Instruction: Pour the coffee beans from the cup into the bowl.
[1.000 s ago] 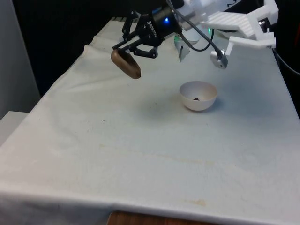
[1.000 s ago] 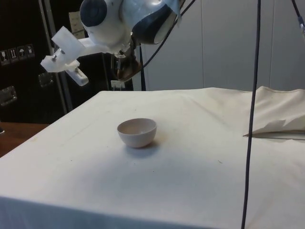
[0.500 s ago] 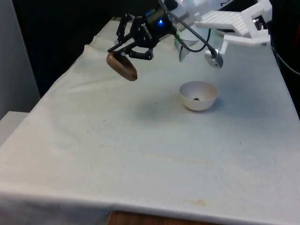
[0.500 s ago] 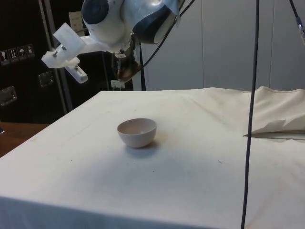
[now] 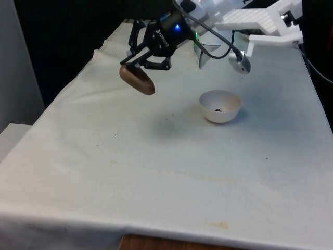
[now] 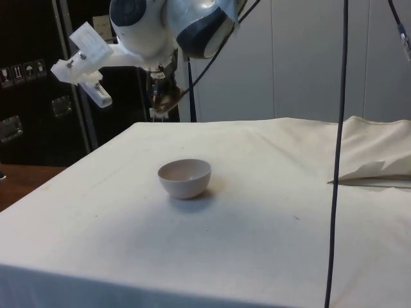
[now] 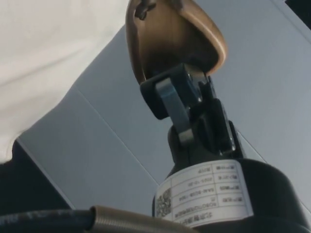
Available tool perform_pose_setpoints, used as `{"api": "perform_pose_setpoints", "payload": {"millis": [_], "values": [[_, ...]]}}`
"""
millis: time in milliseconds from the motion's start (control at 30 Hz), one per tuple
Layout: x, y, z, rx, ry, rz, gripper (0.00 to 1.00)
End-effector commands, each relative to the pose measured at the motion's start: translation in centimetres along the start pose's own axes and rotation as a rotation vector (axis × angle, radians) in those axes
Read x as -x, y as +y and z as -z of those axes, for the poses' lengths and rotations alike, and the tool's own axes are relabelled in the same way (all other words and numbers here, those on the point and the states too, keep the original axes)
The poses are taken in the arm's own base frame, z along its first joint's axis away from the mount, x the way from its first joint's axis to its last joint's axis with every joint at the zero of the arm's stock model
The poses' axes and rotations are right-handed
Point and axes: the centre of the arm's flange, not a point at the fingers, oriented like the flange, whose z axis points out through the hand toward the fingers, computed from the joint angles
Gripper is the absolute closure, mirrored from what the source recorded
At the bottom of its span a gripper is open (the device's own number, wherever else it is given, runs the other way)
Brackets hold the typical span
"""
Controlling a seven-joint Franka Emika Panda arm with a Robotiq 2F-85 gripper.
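My gripper [image 5: 134, 64] is shut on the rim of a brown cup [image 5: 137, 80], which hangs tilted well above the cloth. The cup is at the front view's left of the white bowl [image 5: 220, 107] and clear of it. A few dark coffee beans [image 5: 218, 110] lie in the bowl's bottom. In the side view the cup [image 6: 165, 99] is behind and above the bowl [image 6: 185, 178]. In the wrist view one finger [image 7: 171, 104] sits inside the cup [image 7: 170, 39], clamping its wall, and a bean or two shows at the rim.
A black cable [image 6: 337, 160] hangs down in the side view's foreground. The cloth bunches into a fold [image 6: 379, 160] at that view's right. The table's edge [image 5: 62, 96] runs close to the cup at the front view's left.
The gripper with the cup has shifted slightly towards the front view's left and turned a little. The bowl has stayed where it was.
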Motion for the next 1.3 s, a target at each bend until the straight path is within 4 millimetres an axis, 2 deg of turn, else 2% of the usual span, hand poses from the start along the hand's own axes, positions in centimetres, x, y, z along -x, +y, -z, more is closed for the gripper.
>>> {"api": "perform_pose_setpoints", "payload": {"millis": [0,833,1267], "values": [[-0.2,-0.1,-0.2,-0.028,-0.001,0.005,1.00],[-0.8,-1.5,-1.4,-0.161,0.015,0.010,1.00],[-0.2,-2.4,-3.2,-0.264,0.005,0.026,1.00]]}}
